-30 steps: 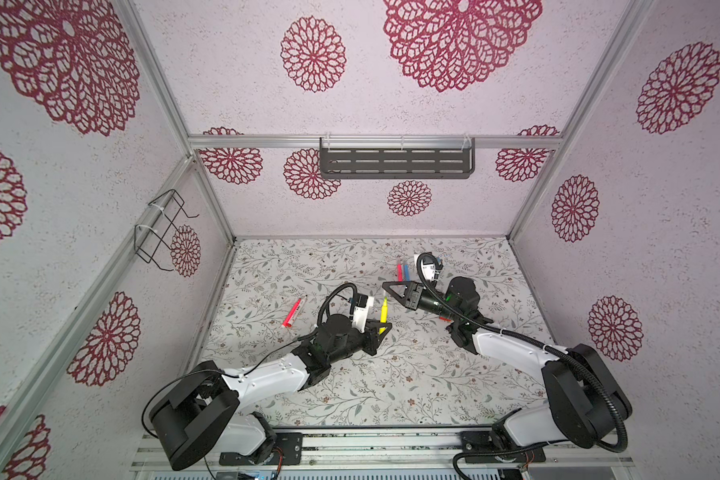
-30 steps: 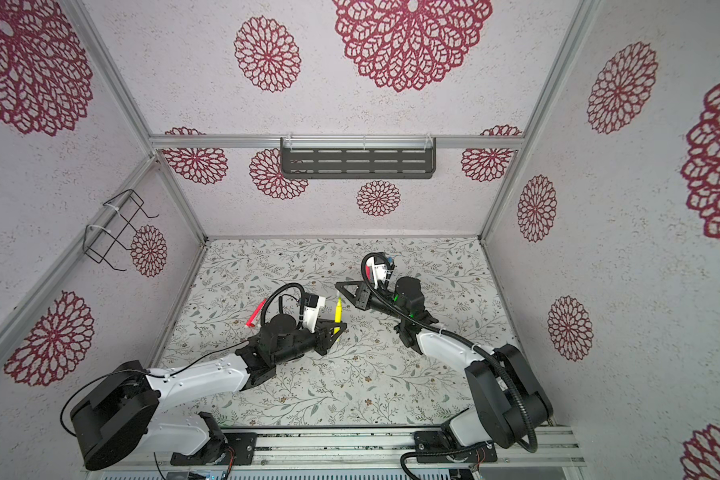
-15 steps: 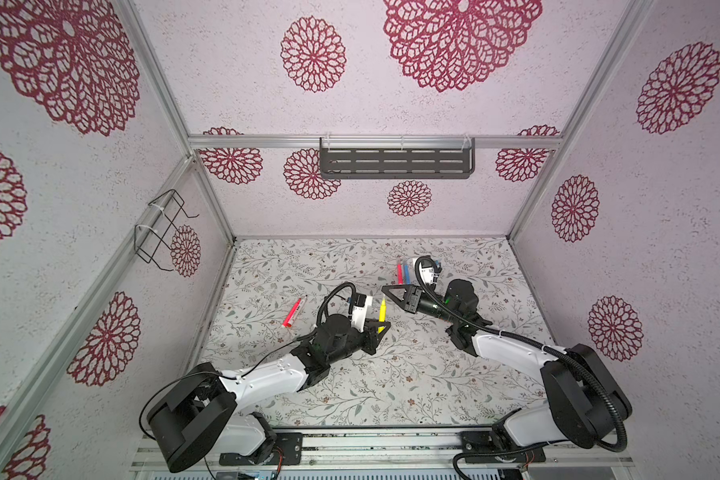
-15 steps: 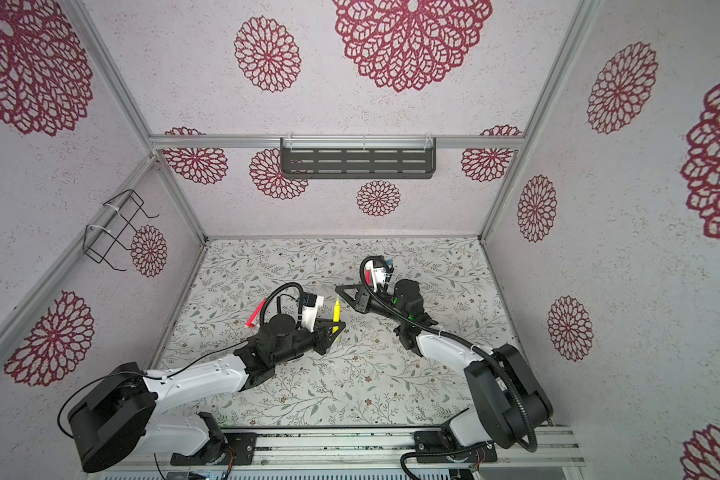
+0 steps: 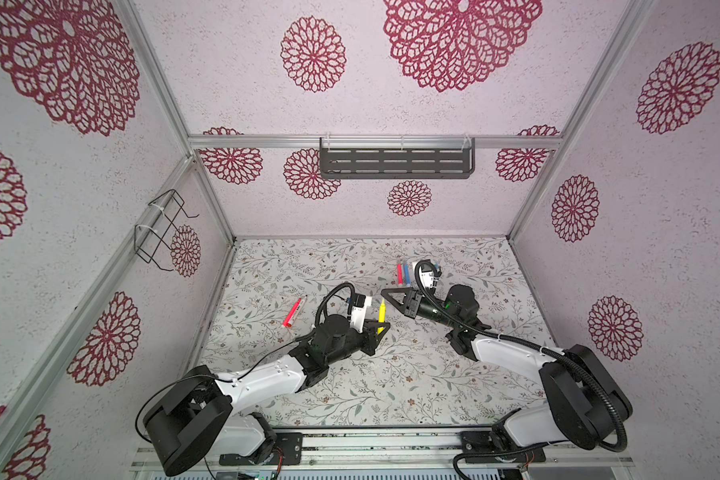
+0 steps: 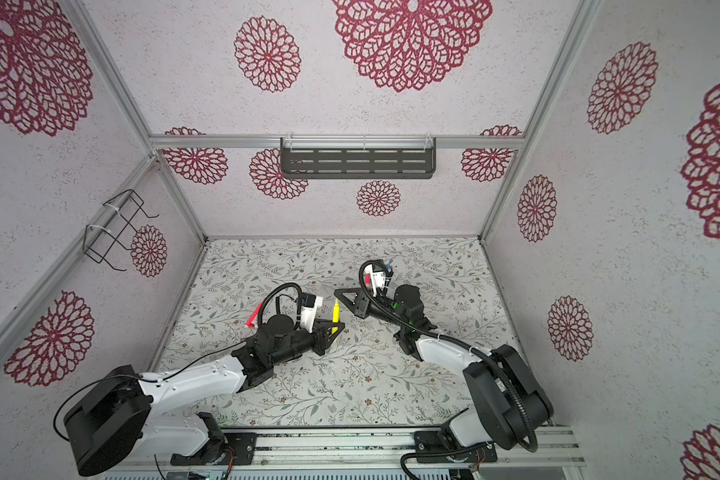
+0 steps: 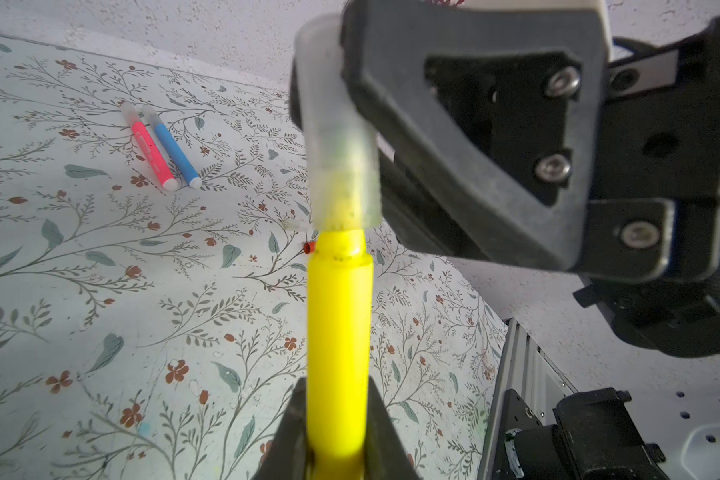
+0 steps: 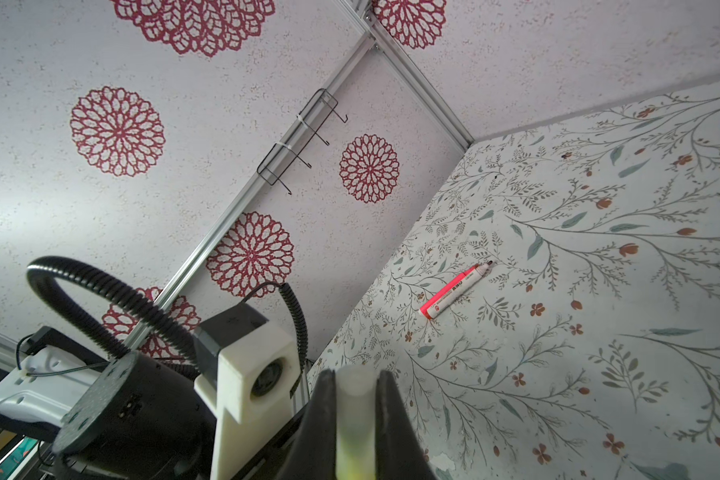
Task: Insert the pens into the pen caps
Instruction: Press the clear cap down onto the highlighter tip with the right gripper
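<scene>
In a top view the left gripper clamps the yellow pen above the middle of the tabletop, and the right gripper meets its tip. Left wrist: the translucent cap sits partly on — seemingly mid-capping; next, a straight push along the barrel. Right wrist: the jaws pinch the cap; print on the red pen is unreadable.

Left pincer, right pincer clamped, tips close.

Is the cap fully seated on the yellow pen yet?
Partly on, not seated. In the left wrist view the yellow pen has its tip inside the translucent cap, but a narrow neck shows bare between cap rim and barrel.
</scene>
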Motion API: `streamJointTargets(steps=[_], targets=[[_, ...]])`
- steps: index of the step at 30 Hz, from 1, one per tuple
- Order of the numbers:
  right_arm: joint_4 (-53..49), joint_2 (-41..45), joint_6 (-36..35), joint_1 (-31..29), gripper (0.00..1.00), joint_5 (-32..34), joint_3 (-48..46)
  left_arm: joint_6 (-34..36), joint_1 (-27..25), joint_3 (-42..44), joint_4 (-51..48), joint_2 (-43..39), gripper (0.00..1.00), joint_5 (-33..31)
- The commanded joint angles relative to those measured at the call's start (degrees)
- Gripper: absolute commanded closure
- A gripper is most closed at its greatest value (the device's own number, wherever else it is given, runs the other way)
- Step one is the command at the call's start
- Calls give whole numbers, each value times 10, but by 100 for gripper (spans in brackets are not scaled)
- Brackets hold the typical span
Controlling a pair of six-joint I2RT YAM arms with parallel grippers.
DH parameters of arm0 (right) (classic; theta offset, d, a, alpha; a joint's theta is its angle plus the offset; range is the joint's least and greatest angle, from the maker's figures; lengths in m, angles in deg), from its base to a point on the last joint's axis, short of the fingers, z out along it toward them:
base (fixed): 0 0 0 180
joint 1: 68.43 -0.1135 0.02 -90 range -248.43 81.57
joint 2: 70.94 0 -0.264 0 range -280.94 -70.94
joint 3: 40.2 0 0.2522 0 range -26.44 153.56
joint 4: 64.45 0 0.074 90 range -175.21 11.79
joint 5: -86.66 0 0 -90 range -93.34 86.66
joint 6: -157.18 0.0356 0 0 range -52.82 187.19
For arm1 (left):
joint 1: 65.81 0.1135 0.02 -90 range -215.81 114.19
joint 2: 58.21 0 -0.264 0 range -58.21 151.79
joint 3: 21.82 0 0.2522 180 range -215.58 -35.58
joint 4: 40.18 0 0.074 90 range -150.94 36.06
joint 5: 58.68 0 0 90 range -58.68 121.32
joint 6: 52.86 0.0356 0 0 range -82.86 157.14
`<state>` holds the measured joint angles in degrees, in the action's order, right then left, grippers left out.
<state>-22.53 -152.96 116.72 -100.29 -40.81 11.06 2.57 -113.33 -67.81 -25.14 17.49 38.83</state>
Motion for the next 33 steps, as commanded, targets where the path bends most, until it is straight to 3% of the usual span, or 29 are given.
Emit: streamJointTargets(steps=[1,4,8,14,16,20,26,29,33], targets=[[76,16,0,-7,84,-32,-21,6,-3,1,55,-30,100,17],[121,13,15,-7,79,-45,-33,3,0,9,79,-38,100,40],[176,10,41,-6,58,-67,-37,1,-1,7,90,-37,100,61],[164,67,52,40,43,-40,-52,0,0,9,81,-35,100,54],[115,87,35,48,42,-50,-34,2,0,10,80,-35,100,50],[-79,121,-57,48,42,-52,35,6,-1,5,65,-32,100,45],[-373,125,-212,30,44,-5,152,13,-1,-11,36,-25,100,50],[-447,113,-247,18,45,15,187,16,-1,-18,27,-20,100,51],[-472,106,-258,12,47,28,198,16,-1,-20,25,-18,100,51]])
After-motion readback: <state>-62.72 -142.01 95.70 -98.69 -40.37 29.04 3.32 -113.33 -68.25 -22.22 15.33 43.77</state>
